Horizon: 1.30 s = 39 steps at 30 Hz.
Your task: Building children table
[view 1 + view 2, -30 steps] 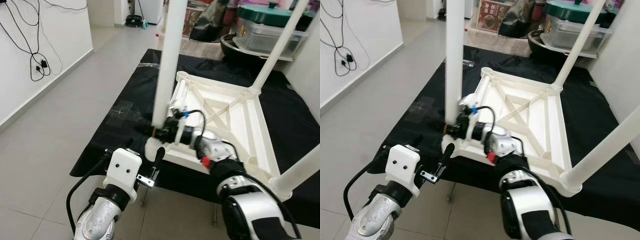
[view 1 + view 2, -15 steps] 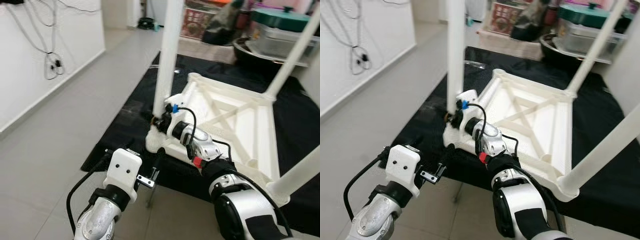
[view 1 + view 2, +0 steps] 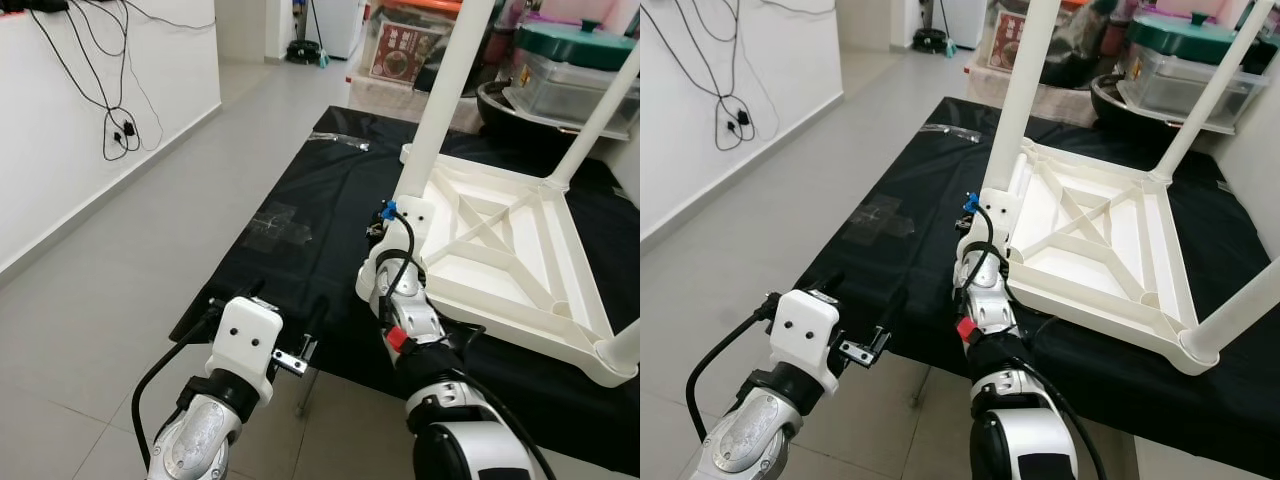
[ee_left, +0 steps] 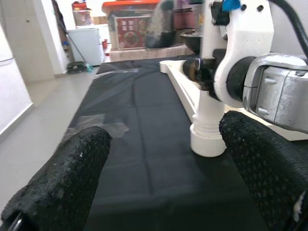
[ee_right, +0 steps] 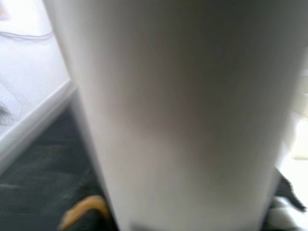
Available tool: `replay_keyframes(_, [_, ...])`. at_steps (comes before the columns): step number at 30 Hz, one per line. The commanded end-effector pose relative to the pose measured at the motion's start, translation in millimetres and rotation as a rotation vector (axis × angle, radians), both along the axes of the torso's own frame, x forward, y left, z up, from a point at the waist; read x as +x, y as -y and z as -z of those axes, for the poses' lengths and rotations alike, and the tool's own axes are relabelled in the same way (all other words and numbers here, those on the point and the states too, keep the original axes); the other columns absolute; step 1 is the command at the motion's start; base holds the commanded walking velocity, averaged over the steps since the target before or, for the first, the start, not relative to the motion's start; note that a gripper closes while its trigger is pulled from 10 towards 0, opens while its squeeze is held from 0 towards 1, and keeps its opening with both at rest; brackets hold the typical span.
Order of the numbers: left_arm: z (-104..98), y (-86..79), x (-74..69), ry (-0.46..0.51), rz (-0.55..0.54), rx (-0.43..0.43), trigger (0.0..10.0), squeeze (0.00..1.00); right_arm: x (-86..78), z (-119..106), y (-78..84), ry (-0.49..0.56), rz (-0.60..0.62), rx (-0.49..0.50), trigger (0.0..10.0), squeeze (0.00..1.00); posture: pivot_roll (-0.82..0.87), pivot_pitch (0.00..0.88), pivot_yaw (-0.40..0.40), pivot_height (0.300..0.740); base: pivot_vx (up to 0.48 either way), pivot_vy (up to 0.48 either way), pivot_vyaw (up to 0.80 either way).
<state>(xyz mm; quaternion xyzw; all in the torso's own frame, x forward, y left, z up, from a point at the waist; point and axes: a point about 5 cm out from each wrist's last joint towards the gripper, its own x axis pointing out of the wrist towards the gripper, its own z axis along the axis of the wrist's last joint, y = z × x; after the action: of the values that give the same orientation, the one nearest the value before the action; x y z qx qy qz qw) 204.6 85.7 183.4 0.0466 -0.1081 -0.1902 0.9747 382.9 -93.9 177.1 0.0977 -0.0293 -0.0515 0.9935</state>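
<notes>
While the white children's table lies upside down on a black sheet spread over a table top, the left eye view shows the right tool reaching to the near-left corner, at the base of a white leg that stands upright there. Its fingers are hidden behind the wrist, so I cannot tell whether they grip the leg. The left tool hovers low at the sheet's near edge.

From the right eye view, two more legs rise from the far-right and near-right corners. Storage bins stand beyond the sheet.

Seen by the left wrist, both black fingers are spread wide, empty, with the corner socket between them.

Through the right wrist, the leg looms close and blurred.
</notes>
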Motion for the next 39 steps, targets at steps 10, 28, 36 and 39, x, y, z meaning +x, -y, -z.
replay_keyframes(10, [7,2.2,-1.5,-0.023,0.009,0.02,10.0,0.0,-7.8,-16,-16.4,0.222,-0.7,-0.014,10.0,0.0,0.12,0.067,-0.121,0.74,0.0,0.0,0.0])
replay_keyframes(28, [8,2.7,-0.9,-0.023,0.004,0.024,10.0,0.0,-12.4,-5,-34.1,0.112,-1.193,-0.123,4.0,0.0,0.13,0.044,-0.126,0.74,0.0,0.0,0.0])
replay_keyframes(36, [8,2.8,-0.8,-0.023,0.003,0.024,10.0,0.0,1.6,-4,-20.1,0.092,-0.856,-0.136,0.0,0.0,0.12,0.046,-0.123,0.74,0.0,0.0,0.0])
replay_keyframes(39, [8,3.1,-0.7,-0.023,0.004,0.023,10.0,0.0,4.8,-3,-14.9,0.075,-0.759,-0.137,0.0,0.0,0.12,0.046,-0.123,0.74,0.0,0.0,0.0])
